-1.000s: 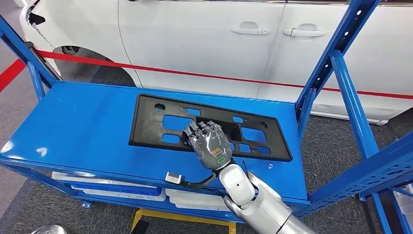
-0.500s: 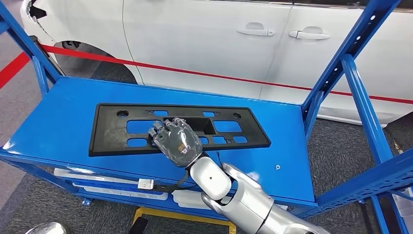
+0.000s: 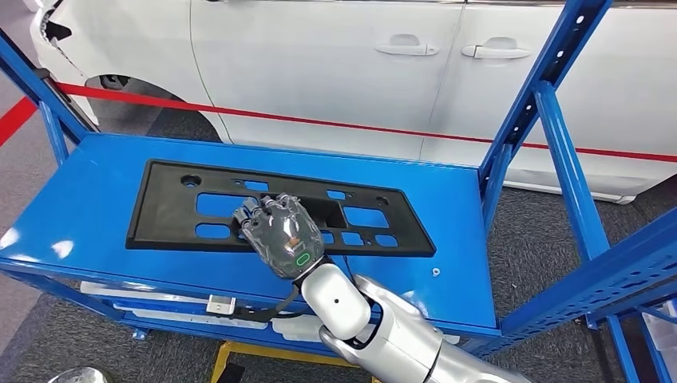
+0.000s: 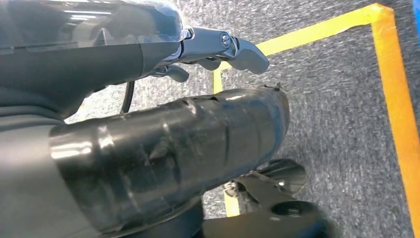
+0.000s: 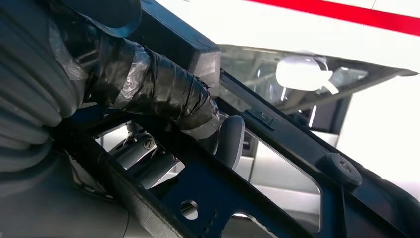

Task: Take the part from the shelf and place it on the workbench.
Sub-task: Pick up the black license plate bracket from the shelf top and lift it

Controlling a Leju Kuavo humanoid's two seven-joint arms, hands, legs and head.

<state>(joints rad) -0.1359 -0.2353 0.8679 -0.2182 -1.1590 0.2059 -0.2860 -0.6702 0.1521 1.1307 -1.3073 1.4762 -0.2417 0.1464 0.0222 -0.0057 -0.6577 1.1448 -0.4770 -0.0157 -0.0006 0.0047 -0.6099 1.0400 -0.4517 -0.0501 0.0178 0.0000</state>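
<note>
The right hand (image 3: 279,231) grips the black part (image 3: 176,209), fingers hooked through a cutout, and has carried it leftward above the blue shelf (image 3: 96,191); moving it on toward the table looks next.

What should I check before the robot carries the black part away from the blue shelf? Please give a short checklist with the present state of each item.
1. Right robot hand has fingers through an opening of the black part: ok; the right wrist view shows its thumb over a bar of the part.
2. Grip is firm enough to carry on: cannot tell.
3. Part is held up off the blue shelf: ok.
4. Grip near the middle of the part: ok, roughly central, so it may stay balanced.
5. Blue upright post is apart from the part's end: ok.
6. Left robot hand is free: ok, it hangs above the floor holding nothing.
</note>
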